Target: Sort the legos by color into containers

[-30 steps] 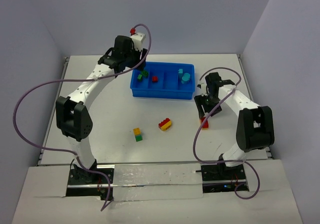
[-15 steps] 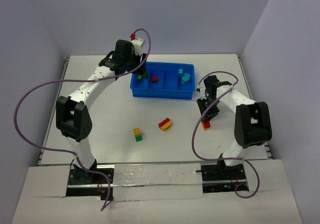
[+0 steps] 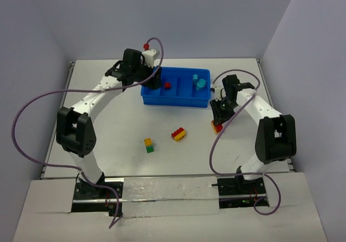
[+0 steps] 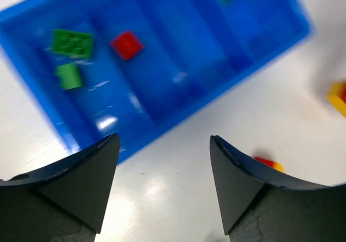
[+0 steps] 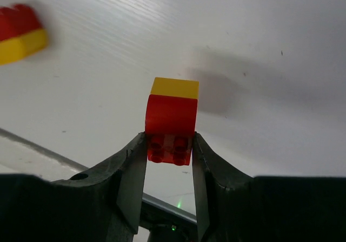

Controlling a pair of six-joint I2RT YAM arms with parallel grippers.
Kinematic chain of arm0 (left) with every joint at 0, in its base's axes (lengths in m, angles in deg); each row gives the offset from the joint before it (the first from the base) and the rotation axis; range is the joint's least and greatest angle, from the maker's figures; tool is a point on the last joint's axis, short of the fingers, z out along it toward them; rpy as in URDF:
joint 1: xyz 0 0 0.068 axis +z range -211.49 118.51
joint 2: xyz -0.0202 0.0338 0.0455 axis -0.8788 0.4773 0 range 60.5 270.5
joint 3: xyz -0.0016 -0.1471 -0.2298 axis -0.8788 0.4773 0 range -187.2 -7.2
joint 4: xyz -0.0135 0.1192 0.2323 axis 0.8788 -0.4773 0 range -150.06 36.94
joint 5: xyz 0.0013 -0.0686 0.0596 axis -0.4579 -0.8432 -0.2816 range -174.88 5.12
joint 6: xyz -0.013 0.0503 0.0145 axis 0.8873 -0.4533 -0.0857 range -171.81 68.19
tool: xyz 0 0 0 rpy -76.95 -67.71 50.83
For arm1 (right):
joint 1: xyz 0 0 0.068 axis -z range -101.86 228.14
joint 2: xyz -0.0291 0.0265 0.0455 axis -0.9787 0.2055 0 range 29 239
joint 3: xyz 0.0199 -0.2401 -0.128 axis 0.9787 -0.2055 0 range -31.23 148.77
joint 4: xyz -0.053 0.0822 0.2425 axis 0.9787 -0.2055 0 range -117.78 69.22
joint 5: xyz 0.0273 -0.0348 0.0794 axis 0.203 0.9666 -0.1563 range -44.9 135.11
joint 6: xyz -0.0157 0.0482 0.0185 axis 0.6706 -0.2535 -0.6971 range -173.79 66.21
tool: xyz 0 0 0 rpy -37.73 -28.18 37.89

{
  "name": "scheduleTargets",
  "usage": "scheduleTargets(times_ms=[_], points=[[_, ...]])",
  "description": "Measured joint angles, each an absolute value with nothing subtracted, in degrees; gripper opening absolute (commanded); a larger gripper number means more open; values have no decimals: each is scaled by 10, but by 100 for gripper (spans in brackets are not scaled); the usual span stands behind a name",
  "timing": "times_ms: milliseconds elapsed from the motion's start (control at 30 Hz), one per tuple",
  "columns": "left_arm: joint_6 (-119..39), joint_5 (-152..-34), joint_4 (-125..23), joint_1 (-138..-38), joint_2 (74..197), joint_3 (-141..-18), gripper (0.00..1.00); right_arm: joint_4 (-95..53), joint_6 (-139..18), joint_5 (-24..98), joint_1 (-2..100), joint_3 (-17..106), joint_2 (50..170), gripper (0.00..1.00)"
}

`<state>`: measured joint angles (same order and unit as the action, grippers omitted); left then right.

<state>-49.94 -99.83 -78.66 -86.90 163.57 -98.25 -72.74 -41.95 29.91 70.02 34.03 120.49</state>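
The blue tray (image 3: 174, 102) stands at the back middle of the table. It holds two green legos (image 4: 71, 43) in the left compartment, a red lego (image 3: 167, 85) beside them and teal legos (image 3: 200, 82) at the right. My left gripper (image 3: 153, 80) is open and empty above the tray's left end; its wrist view (image 4: 162, 144) looks down on the tray (image 4: 178, 58). My right gripper (image 3: 218, 122) is shut on a red-and-yellow lego pair (image 5: 172, 124), held by its red half just above the table, right of the tray.
A second red-and-yellow pair (image 3: 178, 134) lies on the table's middle, and also shows in the right wrist view (image 5: 20, 33). A yellow-and-green pair (image 3: 148, 145) lies left of it. Purple cables loop beside both arms.
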Motion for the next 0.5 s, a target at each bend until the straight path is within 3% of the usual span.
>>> scheduleTargets(times_ms=[333, 500], points=[[-493, -1335, -697, -869, 1540, -855, 83, -737, -363, 39, 699, 467, 1144, 0], [-466, -1433, -623, -872, 1507, -799, 83, -743, -346, -79, 677, 490, 1143, 0]])
